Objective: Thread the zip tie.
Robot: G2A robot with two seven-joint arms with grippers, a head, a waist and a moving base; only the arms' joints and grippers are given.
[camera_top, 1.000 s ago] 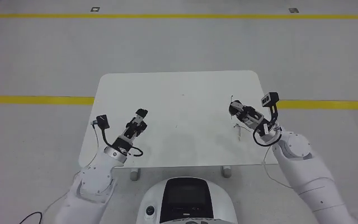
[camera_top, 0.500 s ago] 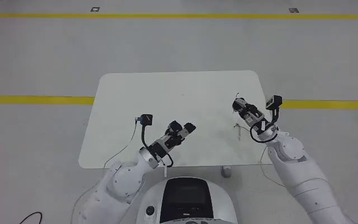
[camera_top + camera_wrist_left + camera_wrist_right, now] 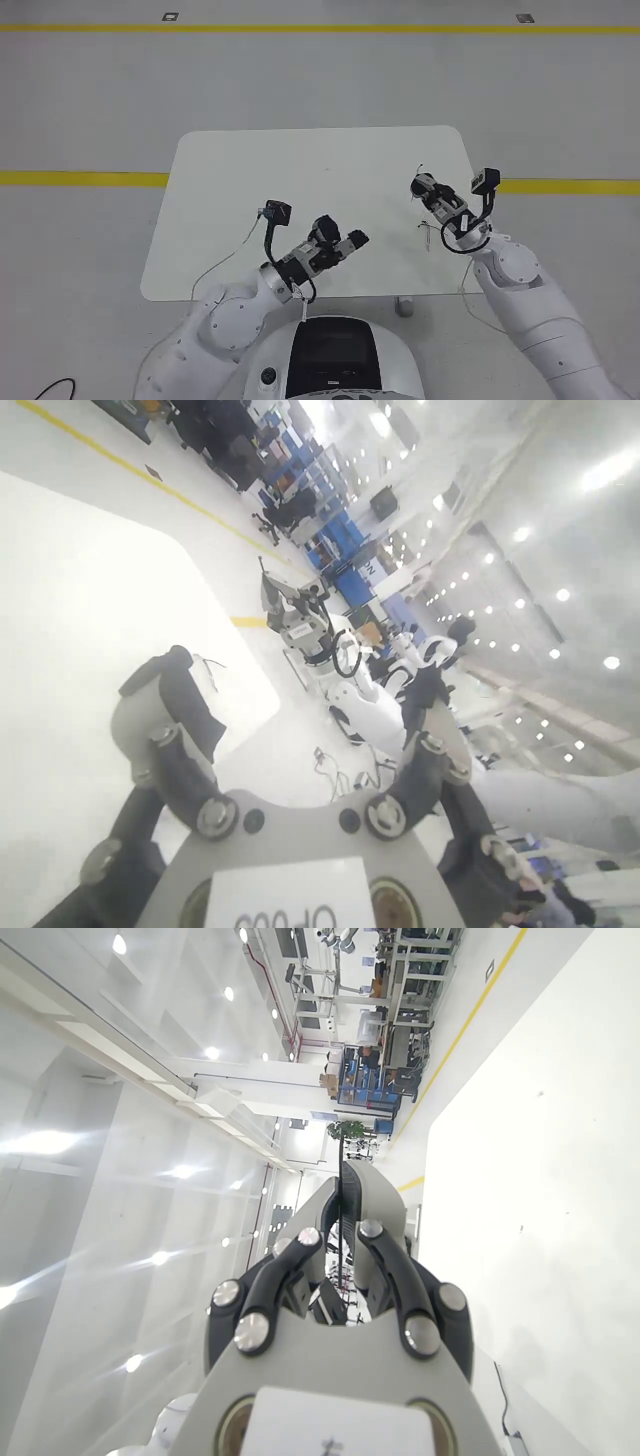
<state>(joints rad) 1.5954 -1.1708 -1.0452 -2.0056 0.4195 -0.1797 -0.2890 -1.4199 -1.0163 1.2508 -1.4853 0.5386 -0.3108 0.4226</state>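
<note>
White table [image 3: 300, 170] on a pale floor with yellow lines is my work surface. Pads of the right gripper [image 3: 341, 1185] are pinched flat on the zip tie [image 3: 341, 1153], a thin black strip whose tip pokes out past the fingertips, above the table's right edge. The left gripper [image 3: 345, 238] hangs wide and empty over the near edge. I judge the tie light, springy and slick, so I'd grip close behind the tip to stop it bowing. A few thin dark strands [image 3: 426, 236] lie near the right edge.
</note>
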